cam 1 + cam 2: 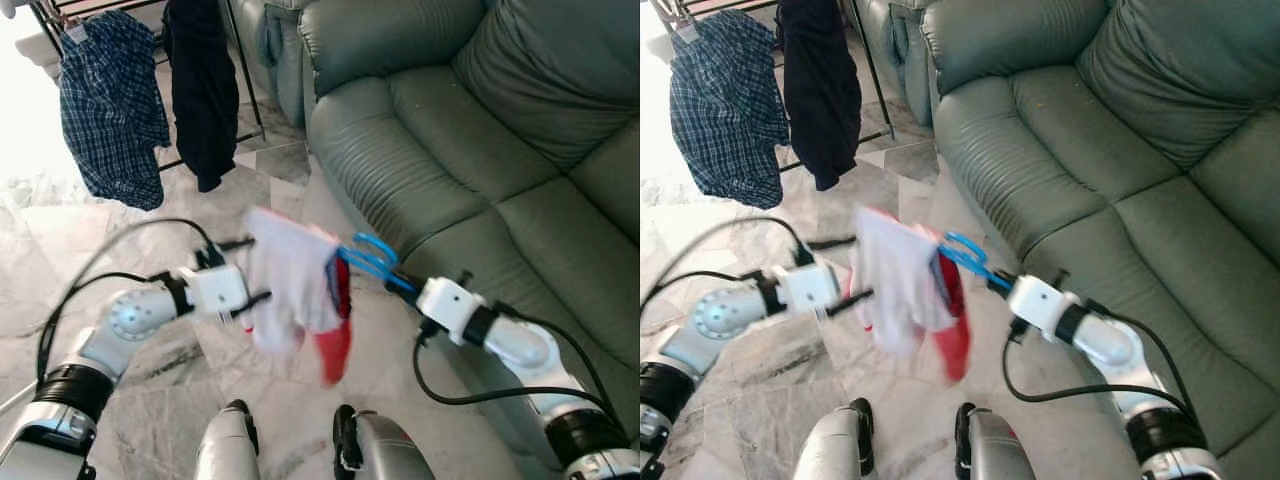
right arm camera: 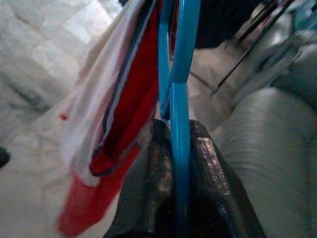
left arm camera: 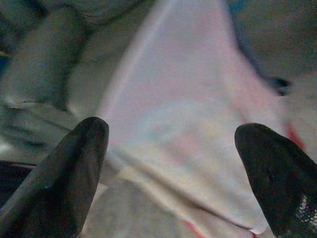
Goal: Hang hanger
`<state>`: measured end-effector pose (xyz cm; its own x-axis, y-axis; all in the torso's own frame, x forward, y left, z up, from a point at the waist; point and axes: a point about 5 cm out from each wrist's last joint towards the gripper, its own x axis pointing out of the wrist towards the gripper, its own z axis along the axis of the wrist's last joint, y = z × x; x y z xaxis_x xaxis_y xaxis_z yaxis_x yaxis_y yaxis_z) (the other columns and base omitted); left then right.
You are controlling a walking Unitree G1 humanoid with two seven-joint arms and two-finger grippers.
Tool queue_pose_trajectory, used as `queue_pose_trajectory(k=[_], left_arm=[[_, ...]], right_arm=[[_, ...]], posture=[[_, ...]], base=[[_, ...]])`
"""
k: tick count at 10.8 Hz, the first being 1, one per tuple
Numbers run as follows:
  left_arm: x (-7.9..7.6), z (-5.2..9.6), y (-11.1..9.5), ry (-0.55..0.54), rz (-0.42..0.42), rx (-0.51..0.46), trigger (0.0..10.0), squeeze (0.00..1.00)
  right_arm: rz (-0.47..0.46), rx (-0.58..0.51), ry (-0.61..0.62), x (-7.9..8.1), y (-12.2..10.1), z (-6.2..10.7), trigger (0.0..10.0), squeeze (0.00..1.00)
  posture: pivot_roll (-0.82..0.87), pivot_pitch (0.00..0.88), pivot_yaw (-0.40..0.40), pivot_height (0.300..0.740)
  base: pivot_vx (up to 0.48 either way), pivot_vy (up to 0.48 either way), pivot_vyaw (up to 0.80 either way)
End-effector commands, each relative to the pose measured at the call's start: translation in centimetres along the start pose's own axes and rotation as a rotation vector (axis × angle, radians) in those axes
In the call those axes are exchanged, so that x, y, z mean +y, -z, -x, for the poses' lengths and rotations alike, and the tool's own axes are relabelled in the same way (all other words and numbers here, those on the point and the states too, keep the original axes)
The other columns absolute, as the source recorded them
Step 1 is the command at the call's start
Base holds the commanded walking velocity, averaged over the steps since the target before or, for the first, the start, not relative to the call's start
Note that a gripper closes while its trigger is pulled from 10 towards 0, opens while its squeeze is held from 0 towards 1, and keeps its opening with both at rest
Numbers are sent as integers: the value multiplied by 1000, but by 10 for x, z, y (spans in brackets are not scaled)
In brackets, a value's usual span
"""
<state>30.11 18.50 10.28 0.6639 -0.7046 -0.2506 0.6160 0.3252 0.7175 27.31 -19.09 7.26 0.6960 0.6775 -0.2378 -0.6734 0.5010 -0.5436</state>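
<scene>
The right gripper [image 2: 181, 144] has its jaws closed on the blue hanger [image 1: 372, 260], which passes straight between the two fingers [image 2: 143, 183] and runs on ahead of them. A white and red garment [image 1: 300, 295] hangs on the hanger, held in the air in front of the robot, above the marble floor [image 1: 150, 390] and just beside the front edge of the green sofa [image 1: 480, 130].

The left gripper [image 1: 240, 270] is at the garment's other side, jaws open. Its two fingers [image 3: 64, 173] stand wide apart with the white cloth in front of them; contact cannot be confirmed, as the cloth is blurred.

The head views show, beyond the left arm, a rack [image 1: 245, 70] carrying a plaid garment [image 1: 110, 110] and a dark garment [image 1: 200, 90]. The right wrist view gives the grip itself: the hanger's blue bar is pinched at the fingertips, and the red cloth has a dark trim.
</scene>
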Motion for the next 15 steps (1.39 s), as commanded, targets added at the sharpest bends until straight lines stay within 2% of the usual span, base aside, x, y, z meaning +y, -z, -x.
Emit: queue_pose_trajectory(k=[1,2,4,7,8,9,12,15], left_arm=[[6,1,-3,-43,-30,-18,10000,0],[5,-1,-4,-23,-38,-19,10000,0],[-10,-8,0,86,-22,-3,10000,0],[-24,-8,6,201,4,37,10000,0],[-22,-8,8,196,5,48,314,0],[-19,-8,8,192,11,51,0,0],[-11,-6,14,221,8,95,0,0],[-14,-6,17,290,39,131,0,0]], right_arm=[[-3,14,-30,2,3,3,10000,0],[-15,-11,-88,7,0,3,10000,0],[21,-88,-234,20,-11,5,10000,0],[76,-125,-278,16,-18,11,10000,0],[103,-124,-285,14,-19,12,10000,0],[110,-122,-286,13,-19,12,10000,0],[145,-109,-311,16,-16,13,10000,0],[159,-108,-306,18,-16,11,10000,0]], posture=[[-29,210,-31,740],[-27,209,-32,740],[-34,207,-22,740],[-39,205,-22,740],[-39,206,-23,740],[-38,205,-23,740],[-33,203,-20,740],[-33,203,-16,740]], base=[[0,0,0],[0,0,0],[0,0,0],[0,0,0],[0,0,0],[0,0,0],[0,0,0],[0,0,0]])
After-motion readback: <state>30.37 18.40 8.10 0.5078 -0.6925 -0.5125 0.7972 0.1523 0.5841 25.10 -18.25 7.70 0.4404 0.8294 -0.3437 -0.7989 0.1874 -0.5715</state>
